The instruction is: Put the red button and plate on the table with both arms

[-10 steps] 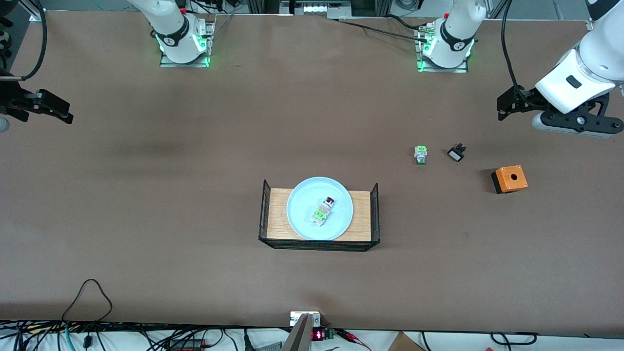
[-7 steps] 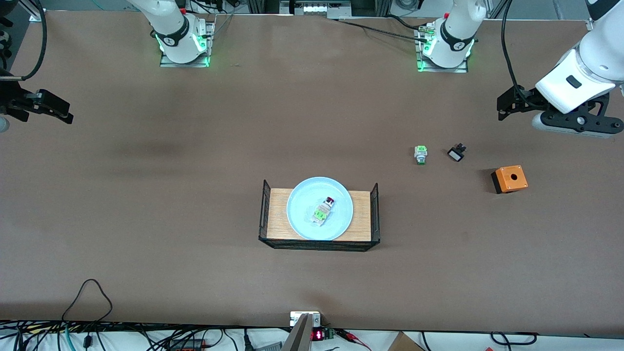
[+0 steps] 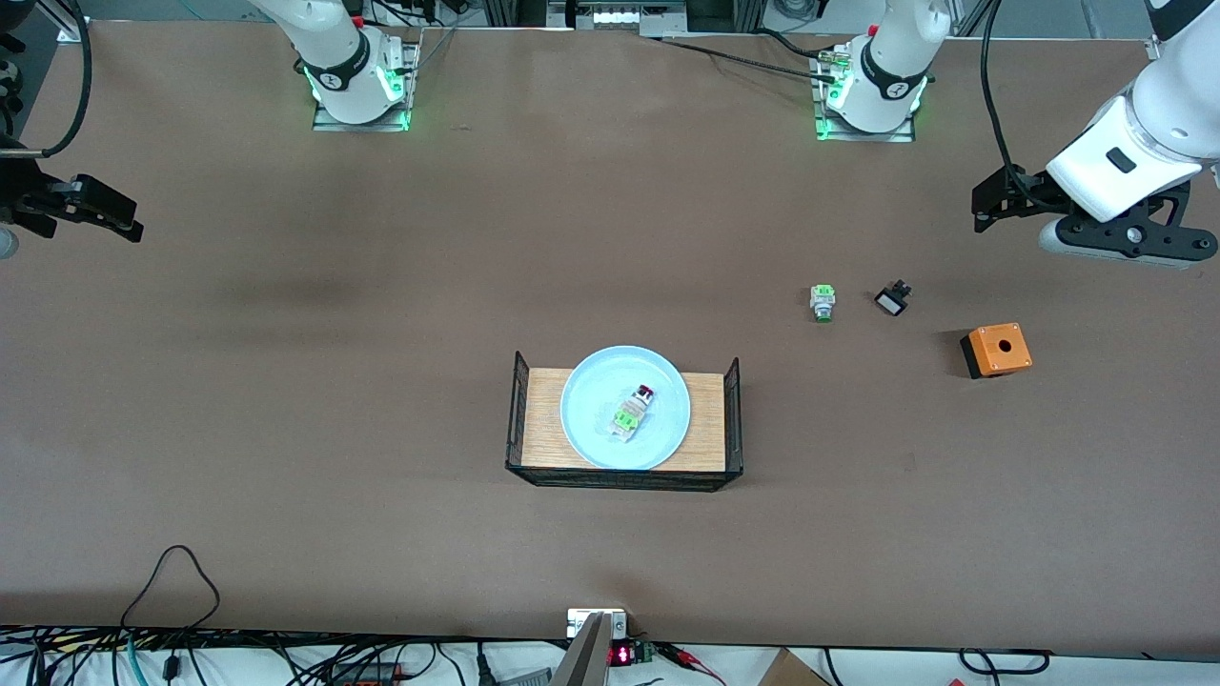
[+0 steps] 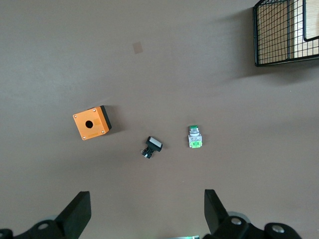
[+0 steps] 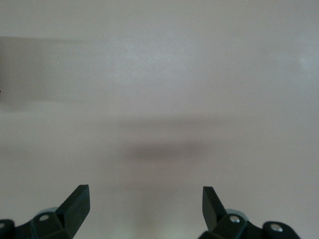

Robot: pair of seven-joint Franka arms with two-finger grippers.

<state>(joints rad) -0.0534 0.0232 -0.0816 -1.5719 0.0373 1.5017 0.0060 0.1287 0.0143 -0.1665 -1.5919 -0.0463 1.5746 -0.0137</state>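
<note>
- Button (image 3: 634, 410) lies on plate (image 3: 586, 381), plate in tray (image 3: 538, 419), mid table (image 3: 381, 381).
- L gripper (image 4: 144, 211) over L-arm edge, jaws wide, empty.
- R gripper (image 5: 144, 206) over R-arm edge, wide, empty.

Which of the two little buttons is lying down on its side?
The red button on the plate lies on its side. The green-capped button also lies on its side, on the table, toward the left arm's end.

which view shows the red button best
The front view. It shows the red button whole, lying on the plate in the tray. The left wrist view catches only a corner of the tray, not the plate or the button. The right wrist view shows only bare table.
</note>
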